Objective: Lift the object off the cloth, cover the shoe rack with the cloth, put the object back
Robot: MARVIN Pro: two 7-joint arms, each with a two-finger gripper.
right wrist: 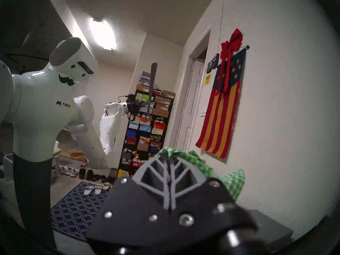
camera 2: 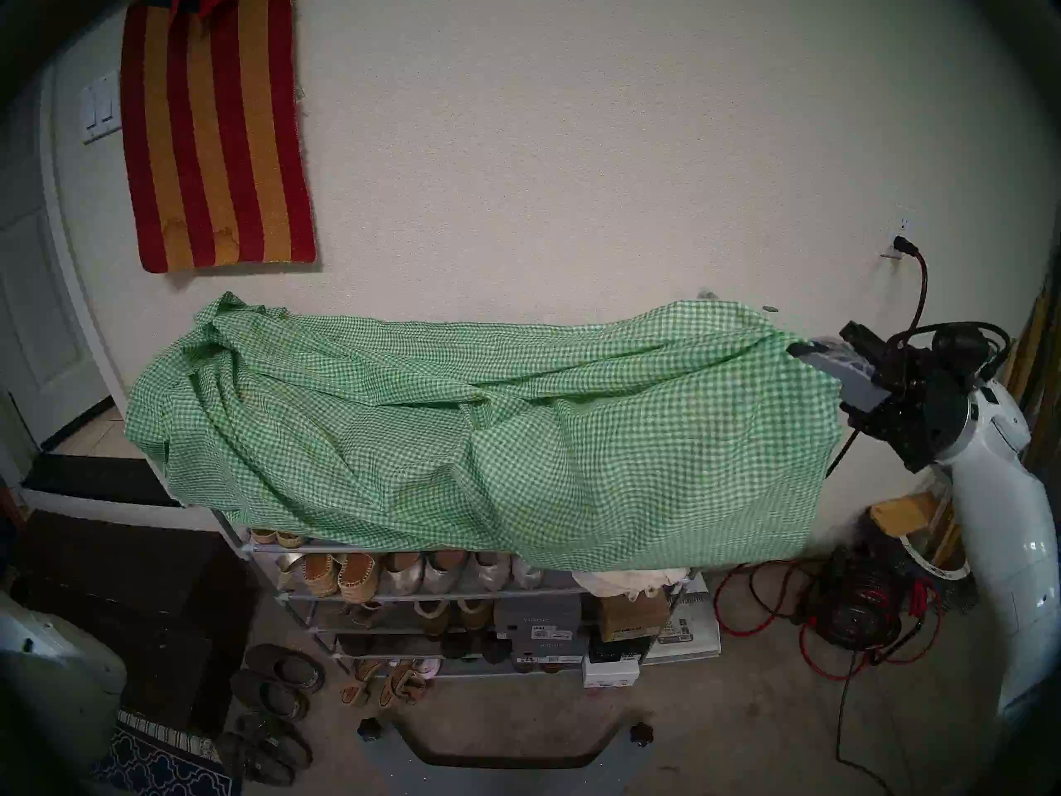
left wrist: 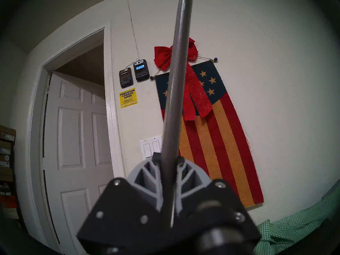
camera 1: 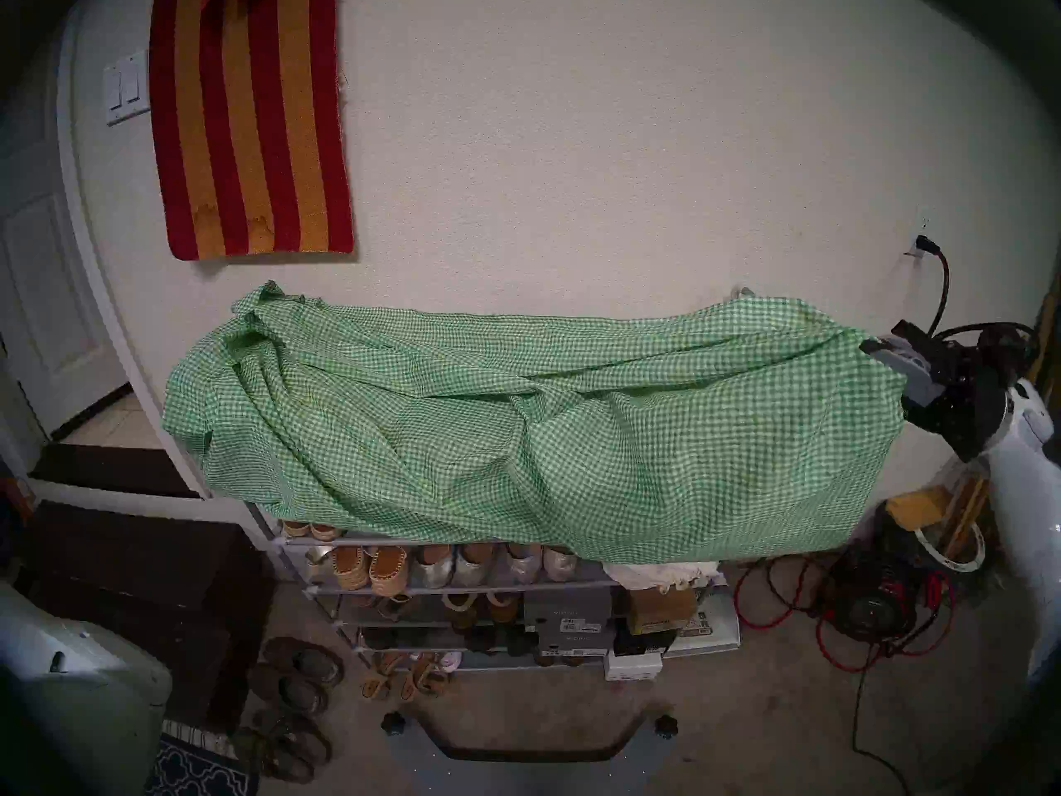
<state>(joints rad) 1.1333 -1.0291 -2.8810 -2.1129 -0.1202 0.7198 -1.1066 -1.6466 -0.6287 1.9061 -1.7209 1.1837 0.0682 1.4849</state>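
Observation:
The green-and-white check cloth [camera 1: 517,421] lies draped over the top of the shoe rack [camera 1: 459,588] and hangs down its front; the lower shelves with shoes and boxes show. My right gripper [camera 1: 870,347] is at the cloth's right end, shut on its corner, which shows at the fingertips in the right wrist view [right wrist: 166,151]. My left gripper [left wrist: 169,160] is out of the head views. It is shut on the grey shoehorn [left wrist: 176,83] and holds it upright, well away from the rack, as the right wrist view shows [right wrist: 151,87].
A red-and-gold striped textile [camera 1: 247,117] hangs on the wall above the rack's left end. Dark steps up to the door stand left of the rack. Red cables and a black device [camera 1: 861,605] lie on the floor at the right. Loose shoes [camera 1: 298,674] lie in front.

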